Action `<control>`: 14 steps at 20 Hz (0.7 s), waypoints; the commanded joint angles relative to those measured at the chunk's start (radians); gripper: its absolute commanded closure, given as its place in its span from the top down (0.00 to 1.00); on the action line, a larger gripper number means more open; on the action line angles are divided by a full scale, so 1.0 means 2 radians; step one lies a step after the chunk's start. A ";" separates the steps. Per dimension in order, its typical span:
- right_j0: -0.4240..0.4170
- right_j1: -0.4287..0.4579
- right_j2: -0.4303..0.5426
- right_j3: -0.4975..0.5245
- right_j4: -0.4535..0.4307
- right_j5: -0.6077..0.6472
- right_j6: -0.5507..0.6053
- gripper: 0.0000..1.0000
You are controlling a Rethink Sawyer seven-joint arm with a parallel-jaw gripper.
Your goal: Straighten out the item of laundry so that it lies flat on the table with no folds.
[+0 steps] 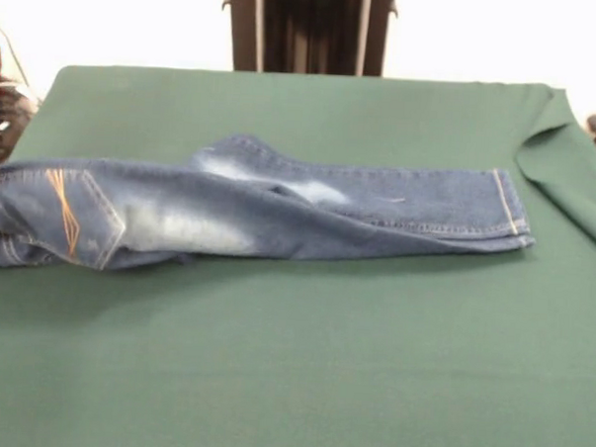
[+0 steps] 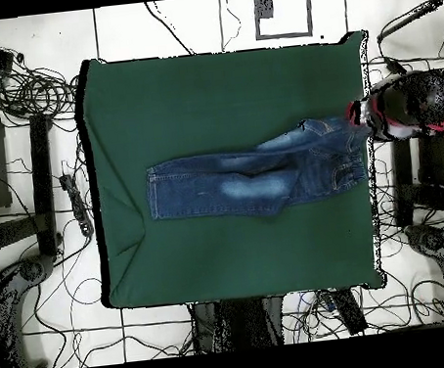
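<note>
White tiled flooring (image 2: 189, 23) surrounds the scene in the overhead view. Black cables (image 2: 29, 89) lie coiled and tangled over it on one side, with more cables trailing along the bottom. A pale rectangular panel (image 2: 282, 13) sits on the tiles near the top edge.

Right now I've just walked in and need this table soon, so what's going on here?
The robot's arm reaches over one table edge, with its gripper at the waist end of the jeans. I cannot tell whether it is gripping them. The jeans lie stretched across the green table, with one leg overlapping the other and the waist bunched at the edge, so they are not yet flat.
</note>
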 commanded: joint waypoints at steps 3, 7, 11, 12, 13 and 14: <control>0.060 -0.061 -0.043 0.127 0.031 -0.043 0.144 1.00; 0.077 -0.067 -0.071 0.158 0.050 -0.083 0.203 1.00; 0.098 -0.073 -0.103 0.177 0.070 -0.101 0.243 1.00; 0.102 -0.072 -0.110 0.179 0.075 -0.104 0.250 1.00; 0.107 -0.069 -0.117 0.182 0.082 -0.100 0.262 1.00; 0.109 -0.066 -0.122 0.183 0.087 -0.104 0.266 1.00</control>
